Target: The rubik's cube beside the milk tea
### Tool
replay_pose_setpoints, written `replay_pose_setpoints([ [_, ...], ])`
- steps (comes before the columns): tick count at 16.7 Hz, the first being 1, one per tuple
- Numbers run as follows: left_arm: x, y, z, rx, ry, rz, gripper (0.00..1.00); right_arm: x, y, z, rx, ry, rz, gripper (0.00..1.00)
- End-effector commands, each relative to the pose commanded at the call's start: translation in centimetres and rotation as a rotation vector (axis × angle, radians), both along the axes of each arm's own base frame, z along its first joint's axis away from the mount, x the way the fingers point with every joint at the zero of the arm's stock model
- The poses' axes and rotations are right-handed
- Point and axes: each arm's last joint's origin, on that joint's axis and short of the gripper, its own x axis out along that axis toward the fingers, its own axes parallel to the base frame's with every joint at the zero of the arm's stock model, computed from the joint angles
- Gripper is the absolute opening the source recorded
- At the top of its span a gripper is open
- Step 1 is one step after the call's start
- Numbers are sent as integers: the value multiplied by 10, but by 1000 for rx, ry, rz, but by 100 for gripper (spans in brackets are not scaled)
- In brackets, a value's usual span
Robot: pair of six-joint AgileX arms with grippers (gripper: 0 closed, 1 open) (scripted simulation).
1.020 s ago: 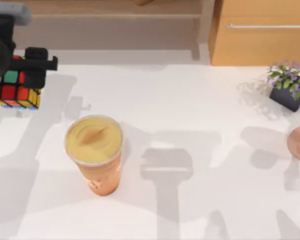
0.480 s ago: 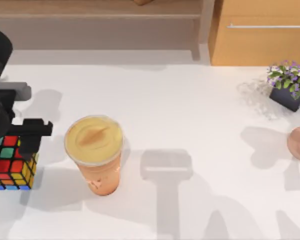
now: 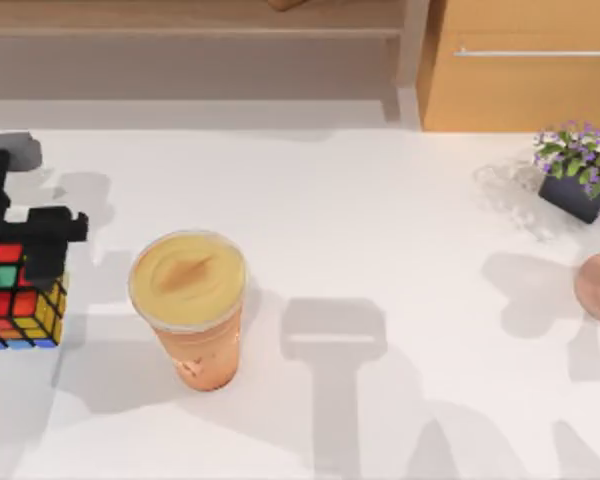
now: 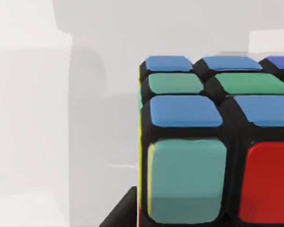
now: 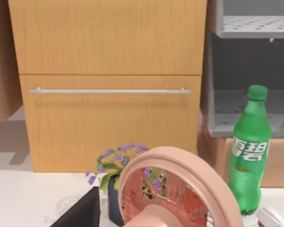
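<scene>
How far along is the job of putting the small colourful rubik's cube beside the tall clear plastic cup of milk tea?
Done: the left gripper has grasped the small multicoloured rubik's cube and carried it toward the tall clear plastic cup of orange-tan milk tea. In hand: the cube sits at the white table's left side, level with the cup, fingers shut on it. Left: release and retreat.

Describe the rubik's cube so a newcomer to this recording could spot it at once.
Start at the milk tea, the tall cup left of the table's middle. Go left to the table's edge: the rubik's cube sits there under the left gripper. Its black grid and bright multicoloured stickers set it apart.
</scene>
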Motion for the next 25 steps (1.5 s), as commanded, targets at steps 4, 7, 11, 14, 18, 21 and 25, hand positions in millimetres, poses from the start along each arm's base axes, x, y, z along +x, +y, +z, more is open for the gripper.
replay_pose_setpoints([
  [4,3,7,5,-25,-31,13,0,0,0,0,0,0,0,100],
  [7,4,8,-1,-22,-10,20,0,0,0,0,0,0,0,100],
  [11,2,1,-15,2,33,9,0,0,0,0,0,0,0,100],
  [14,-2,-8,-28,30,70,-10,0,0,0,0,0,0,0,100],
  [18,-5,-13,-40,45,110,-23,0,0,0,0,0,0,0,100],
  [21,-5,-13,-40,45,110,-23,8,0,0,0,0,0,0,100],
  [25,-5,-13,-40,45,110,-23,38,0,0,0,0,0,0,100],
])
